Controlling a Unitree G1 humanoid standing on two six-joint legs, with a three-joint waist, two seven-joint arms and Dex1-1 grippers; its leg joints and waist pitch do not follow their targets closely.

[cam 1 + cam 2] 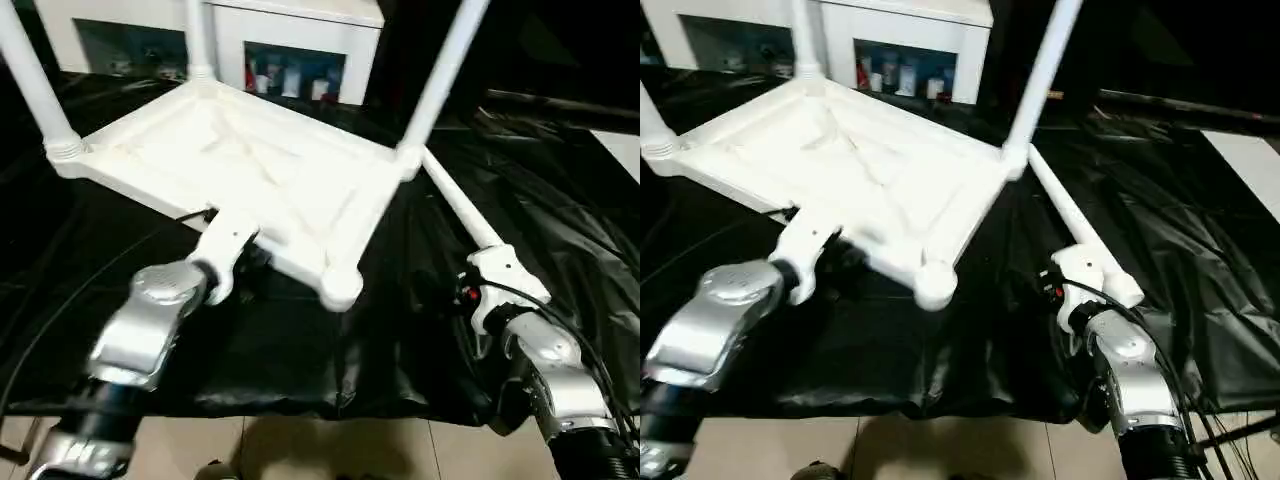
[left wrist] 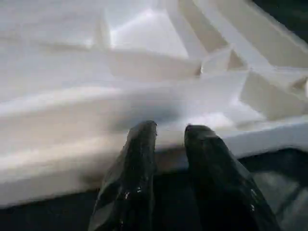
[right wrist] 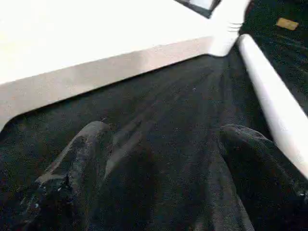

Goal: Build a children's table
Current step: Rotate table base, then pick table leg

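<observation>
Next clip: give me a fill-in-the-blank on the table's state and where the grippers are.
1. The children's table lies upside down with ___ legs standing in its corner sockets.
2. The loose leg lies flat on the ___ cloth.
3. The right gripper stands ___, the loose leg beside one finger.
4. The left gripper points at the table's near ___.

Missing words: three; black; open; rim

The upturned children's table fills the upper left of the frame, three legs rising from its corners. Lower centre, bare black cloth lies open. At right, a loose leg lying on the cloth bars the way.
</observation>
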